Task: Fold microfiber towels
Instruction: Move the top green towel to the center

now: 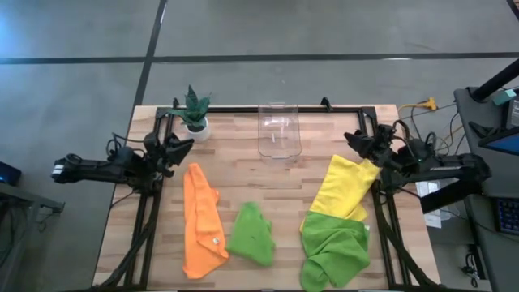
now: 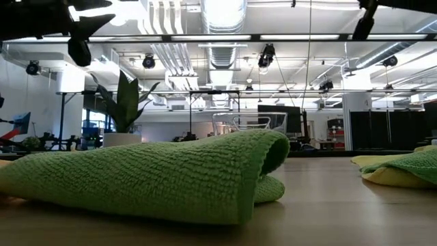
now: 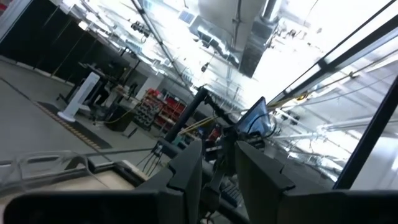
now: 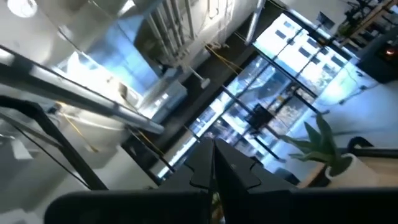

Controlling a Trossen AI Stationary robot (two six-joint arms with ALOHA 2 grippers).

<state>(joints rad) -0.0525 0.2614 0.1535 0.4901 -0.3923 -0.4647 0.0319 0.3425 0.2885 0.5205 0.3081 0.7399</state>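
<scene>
Several microfiber towels lie on the wooden table (image 1: 284,174). An orange towel (image 1: 203,223) lies lengthwise at the left. A small folded lime green towel (image 1: 251,235) lies beside it and shows up close in the low view (image 2: 171,178). At the right, a crumpled lime green towel (image 1: 334,247) lies on the near end of a yellow towel (image 1: 345,186). My left gripper (image 1: 186,146) hangs over the table's left edge, raised and tilted upward, its fingers (image 3: 186,171) a little apart with nothing between them. My right gripper (image 1: 352,139) is shut and empty above the right edge, beside the yellow towel's far corner.
A small potted plant (image 1: 195,109) stands at the far left corner. A clear plastic bin (image 1: 280,130) stands at the middle of the far edge. A black frame (image 1: 268,109) runs around the table. Bare wood lies between the bin and the towels.
</scene>
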